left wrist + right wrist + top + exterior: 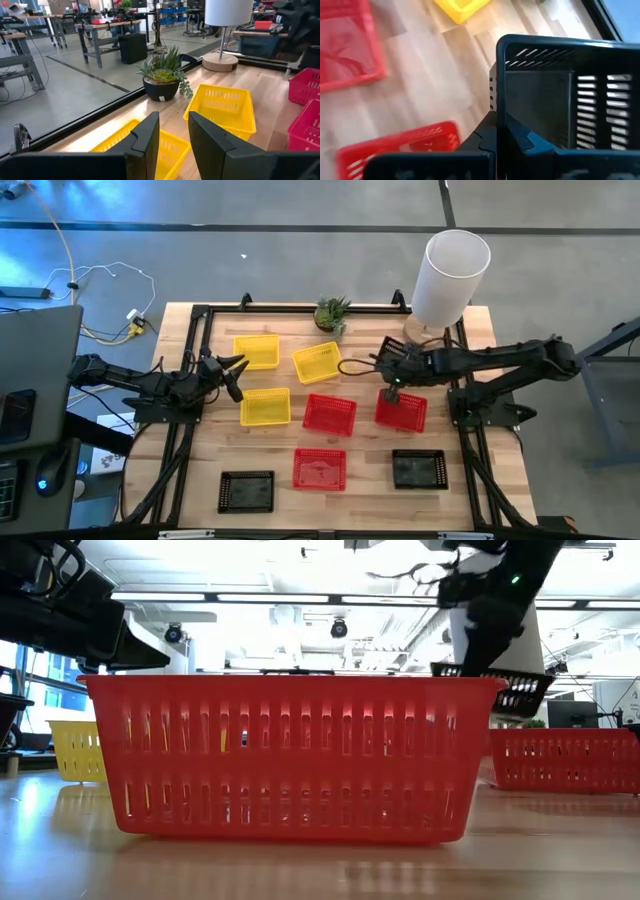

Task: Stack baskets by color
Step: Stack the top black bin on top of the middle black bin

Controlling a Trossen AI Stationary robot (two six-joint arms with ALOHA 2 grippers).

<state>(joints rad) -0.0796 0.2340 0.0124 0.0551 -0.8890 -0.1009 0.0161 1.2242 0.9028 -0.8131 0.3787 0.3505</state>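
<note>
On the wooden table sit three yellow baskets (265,407), three red baskets (329,413) and two black baskets (419,469), each on its base. A third black basket (560,95) hangs in the air above the right-hand red basket (401,410), with my right gripper (497,132) shut on it. The low view shows it clear of the table (515,690). At the table's left side my left gripper (172,135) is open, pointing level over the yellow baskets (220,107) and touching nothing. My right gripper pinches one upright side wall of the black basket (495,97) near a corner, one finger (522,137) inside the basket and one outside. The fingers come slanting down from the table's right side. The basket is lifted clear and tilted, open side up.
A tall white cylinder (450,275) stands at the far right corner, and a small potted plant (332,313) at the far edge. Black frame rails (205,340) run along the table's sides. A red basket (290,755) fills the low view's foreground.
</note>
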